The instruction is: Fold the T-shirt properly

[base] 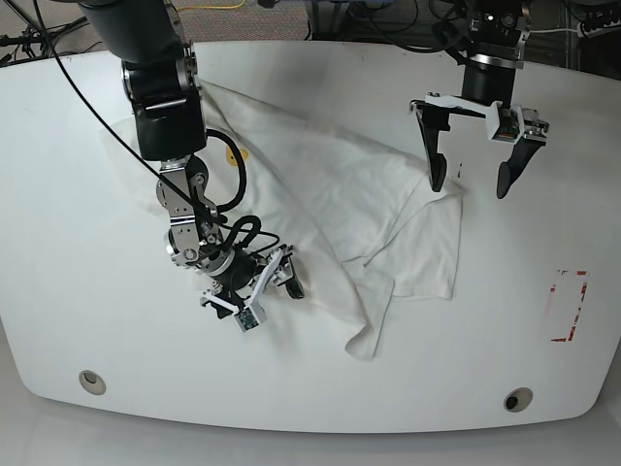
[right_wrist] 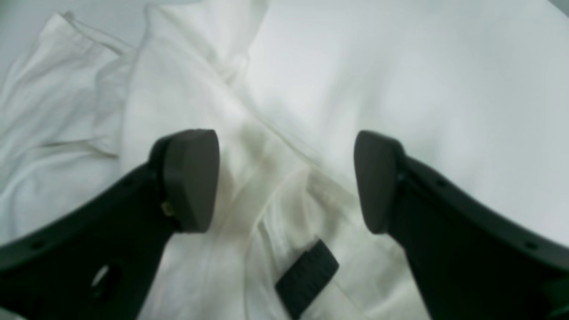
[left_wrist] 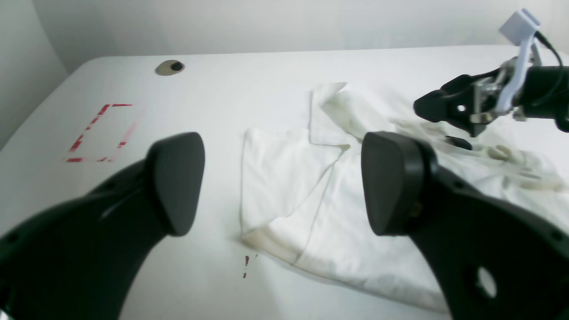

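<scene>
We find the large white cotton T-shirt (base: 330, 184) lying crumpled on the white tabletop (base: 58, 291), its long axis running diagonally in the base view from the far corner beside the right arm's base down to a loose fold near the table's middle. A small black tag (right_wrist: 306, 278) shows on the cloth in the right wrist view.

The right gripper (base: 264, 283) hangs low over the shirt's near edge, jaws spread wide and holding nothing; cloth fills the gap beneath it, with the tag lying just below and between the tips. The left gripper (base: 470, 175) stands higher, also wide open and empty, directly above the opposite edge, where a sleeve-like flap (left_wrist: 284, 178) is doubled over.

We judge that each arm is nearest its own side of the garment, so the coming move turns on both descending to seize opposite edges. Red tape marks (base: 568, 306) lie well apart from the shirt.
</scene>
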Tool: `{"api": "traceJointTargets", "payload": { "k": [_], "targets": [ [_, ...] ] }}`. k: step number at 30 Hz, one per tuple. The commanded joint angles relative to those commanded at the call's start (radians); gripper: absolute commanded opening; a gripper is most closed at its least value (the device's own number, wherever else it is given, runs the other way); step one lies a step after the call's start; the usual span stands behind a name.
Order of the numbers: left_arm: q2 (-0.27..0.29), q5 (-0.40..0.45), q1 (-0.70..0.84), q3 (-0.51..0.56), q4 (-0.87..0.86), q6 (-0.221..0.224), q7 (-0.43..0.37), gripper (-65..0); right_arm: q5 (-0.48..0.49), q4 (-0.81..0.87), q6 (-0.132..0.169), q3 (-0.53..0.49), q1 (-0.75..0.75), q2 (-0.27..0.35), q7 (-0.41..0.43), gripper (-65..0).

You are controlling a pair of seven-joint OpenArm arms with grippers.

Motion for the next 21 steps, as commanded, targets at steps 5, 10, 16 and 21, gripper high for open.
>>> {"api": "traceJointTargets", "payload": {
  "k": [5, 10, 16, 21],
  "targets": [
    [-0.003, 0.002, -0.004, -0.002, -0.002, 0.002, 0.004, -16.5, 0.017, -0.051, 0.015, 0.001, 0.026, -0.005, 0.01, -17.0],
    [-0.003, 0.004, -0.003, -0.008, -0.001, 0.0, 0.005, -19.3, 0.021, -0.091, 0.036, 0.017, 0.067, -0.009, 0.005, -16.9],
    [-0.001, 0.003, -0.008, -0.005, 0.002, -0.001, -0.003, -17.4, 0.007, -0.123, 0.076, 0.029, 0.087, -0.012, 0.002, -18.1],
    [-0.001, 0.004, -0.007, -0.003, 0.002, -0.002, -0.013, -14.9, -0.023, -0.136, 0.104, 0.024, 0.095, -0.011, 0.003, -18.9]
  ]
}}
